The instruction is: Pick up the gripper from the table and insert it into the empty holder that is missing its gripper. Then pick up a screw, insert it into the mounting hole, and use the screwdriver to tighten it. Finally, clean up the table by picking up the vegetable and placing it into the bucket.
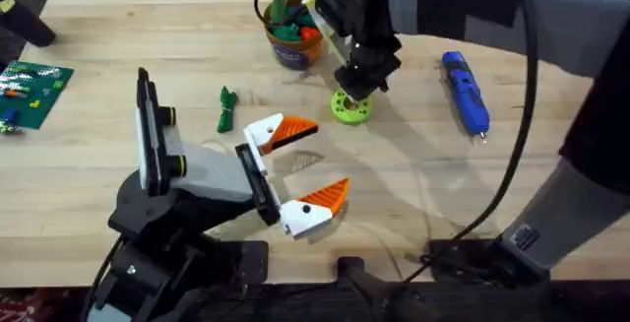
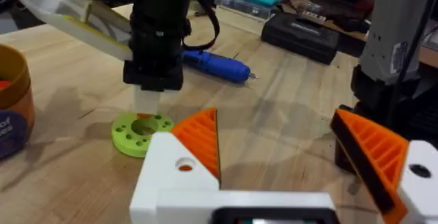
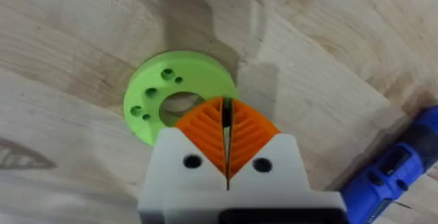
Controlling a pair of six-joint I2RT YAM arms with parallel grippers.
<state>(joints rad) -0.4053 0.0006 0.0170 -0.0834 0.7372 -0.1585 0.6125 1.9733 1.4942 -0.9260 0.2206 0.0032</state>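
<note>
A round green disc point(image 1: 350, 106) with a centre hole and small holes around it lies mid-table. My right gripper point(image 1: 357, 84) hangs right over the disc point(image 3: 154, 94), its orange pads point(image 3: 205, 131) shut on a thin dark piece that looks like a screw point(image 3: 226, 112). The blue screwdriver point(image 1: 466, 92) lies to the right of the disc. The bucket point(image 1: 292, 34), holding toy pieces, stands behind the disc. The slim dark-green vegetable point(image 1: 226, 109) lies to its left. My left gripper point(image 1: 321, 162) rests open near the front, holding nothing.
A green circuit board point(image 1: 31, 93) lies at the far left edge, and a dark object point(image 1: 22, 19) sits behind it. The right arm's black cable point(image 1: 517, 155) loops over the right side. Cases and boxes point(image 2: 301, 35) stand beyond the table's far edge.
</note>
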